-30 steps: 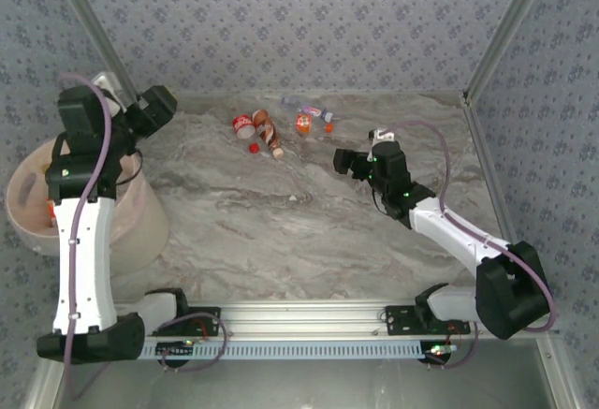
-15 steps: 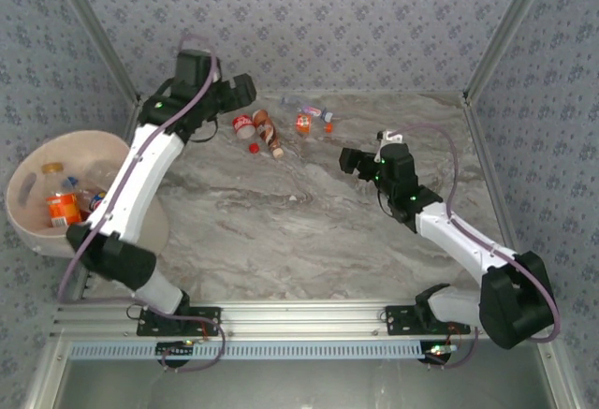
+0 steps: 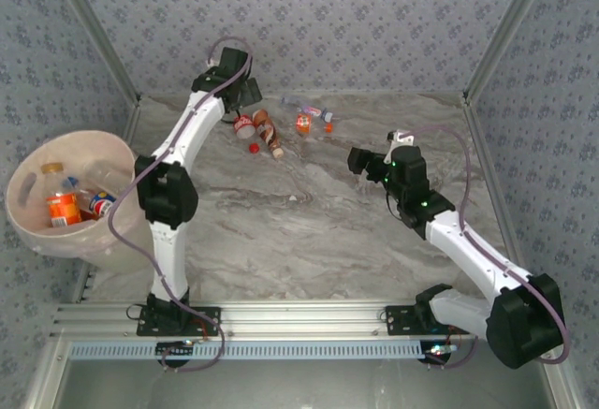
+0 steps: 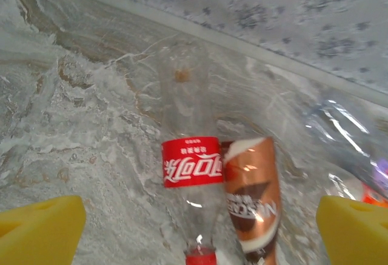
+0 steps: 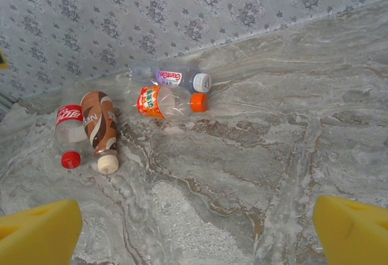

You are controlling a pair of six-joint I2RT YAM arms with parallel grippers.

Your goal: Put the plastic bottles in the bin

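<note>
Several plastic bottles lie at the back of the marble table: a clear one with a red label (image 3: 243, 126), a brown-sleeved one (image 3: 269, 134), an orange-labelled one (image 3: 303, 124) and a purple-labelled one (image 3: 315, 110). My left gripper (image 3: 241, 100) hangs open well above the red-label bottle (image 4: 191, 169) and the brown bottle (image 4: 251, 192), its yellow fingertips (image 4: 39, 228) wide on either side of them. My right gripper (image 3: 359, 161) stands open and holds nothing, some way in front of the orange bottle (image 5: 167, 102). The bin (image 3: 33, 161) at the left holds more bottles (image 3: 63, 208).
The patterned back wall (image 3: 309, 25) runs just behind the bottles. A metal post (image 3: 496, 35) stands at the back right corner. The bin overhangs the table's left edge. Bare marble (image 3: 281, 231) lies between the two arms.
My left arm has swung from over the bin to the back of the table, above the red-label and brown bottles. The right gripper has drifted slightly right. Both stay open.
</note>
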